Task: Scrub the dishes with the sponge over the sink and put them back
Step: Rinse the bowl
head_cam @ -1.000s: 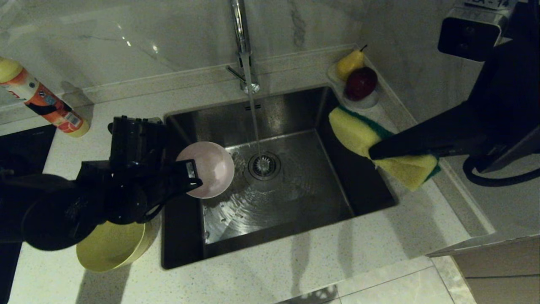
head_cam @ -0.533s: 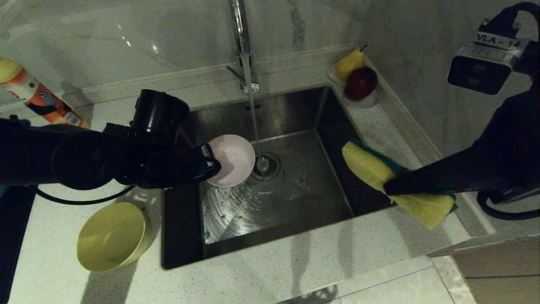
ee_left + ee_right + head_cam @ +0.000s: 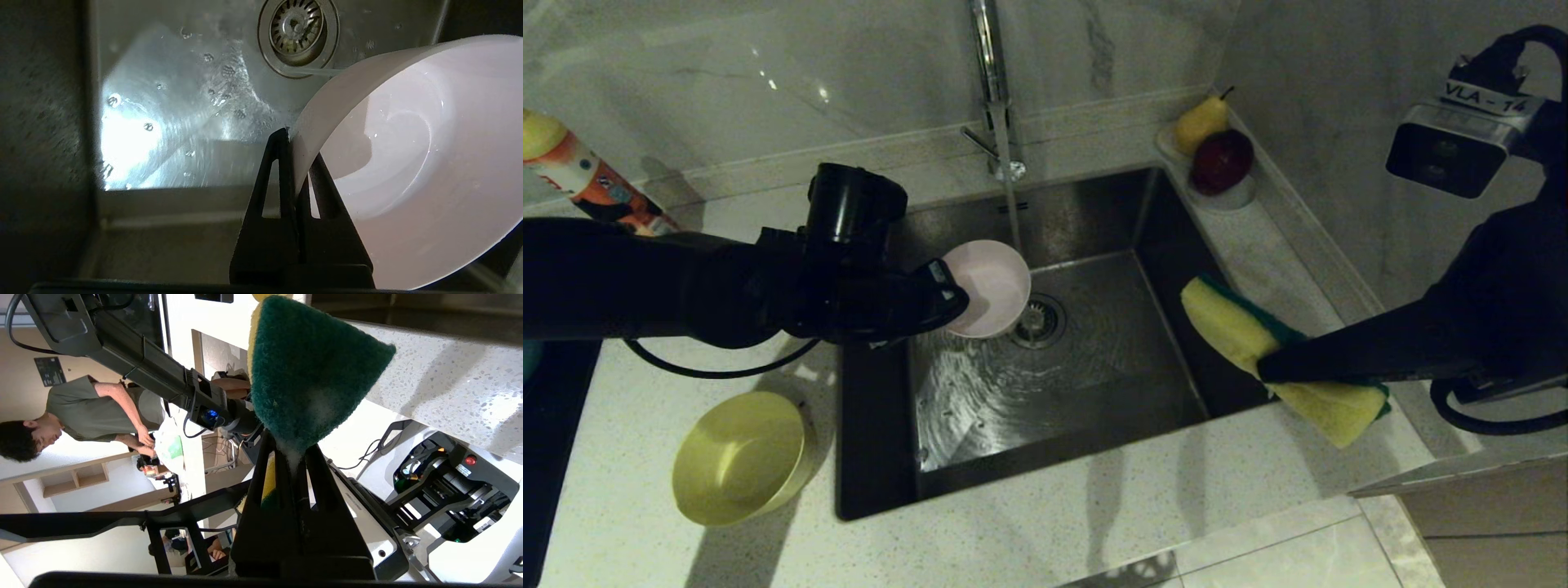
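Holding the pink bowl (image 3: 990, 287) over the sink (image 3: 1094, 204), the left gripper (image 3: 954, 298) is pinching its rim tight, tilted so the inside faces the faucet (image 3: 990, 82) stream, water running right beside it down to the drain (image 3: 1036, 320). The right gripper (image 3: 1270, 374) is clamping the sponge (image 3: 1241, 335) at the sink's right edge, yellow foam up, green face underneath. The yellow bowl (image 3: 739, 457) is sitting on the counter (image 3: 1094, 523) left of the sink.
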### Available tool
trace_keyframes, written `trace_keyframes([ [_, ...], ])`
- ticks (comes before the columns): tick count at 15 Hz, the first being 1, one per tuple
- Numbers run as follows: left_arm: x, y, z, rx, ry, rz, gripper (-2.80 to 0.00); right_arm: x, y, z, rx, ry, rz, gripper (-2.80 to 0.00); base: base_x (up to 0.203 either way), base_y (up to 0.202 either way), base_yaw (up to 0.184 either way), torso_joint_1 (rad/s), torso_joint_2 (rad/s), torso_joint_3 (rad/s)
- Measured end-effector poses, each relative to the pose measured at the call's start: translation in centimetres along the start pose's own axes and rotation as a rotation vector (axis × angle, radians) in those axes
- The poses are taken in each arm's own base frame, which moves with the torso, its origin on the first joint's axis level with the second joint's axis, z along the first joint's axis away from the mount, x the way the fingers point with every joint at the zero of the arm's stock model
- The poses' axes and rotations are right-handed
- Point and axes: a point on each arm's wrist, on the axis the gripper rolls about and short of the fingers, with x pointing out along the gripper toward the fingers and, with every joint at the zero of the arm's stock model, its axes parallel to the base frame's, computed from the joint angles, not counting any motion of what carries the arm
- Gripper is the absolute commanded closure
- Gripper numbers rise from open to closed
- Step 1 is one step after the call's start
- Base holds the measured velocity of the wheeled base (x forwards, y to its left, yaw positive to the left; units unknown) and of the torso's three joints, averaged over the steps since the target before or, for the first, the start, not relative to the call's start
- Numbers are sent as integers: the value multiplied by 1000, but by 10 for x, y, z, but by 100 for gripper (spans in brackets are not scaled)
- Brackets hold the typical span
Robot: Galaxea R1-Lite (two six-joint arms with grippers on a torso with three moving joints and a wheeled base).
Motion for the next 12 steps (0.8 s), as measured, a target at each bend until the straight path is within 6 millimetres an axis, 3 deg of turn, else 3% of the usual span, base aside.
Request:
trace_keyframes([
  [12, 54, -7, -4, 11, 6, 22, 0, 9, -15, -2, 15, 41, -8, 0, 0, 0, 0, 0, 0, 0],
])
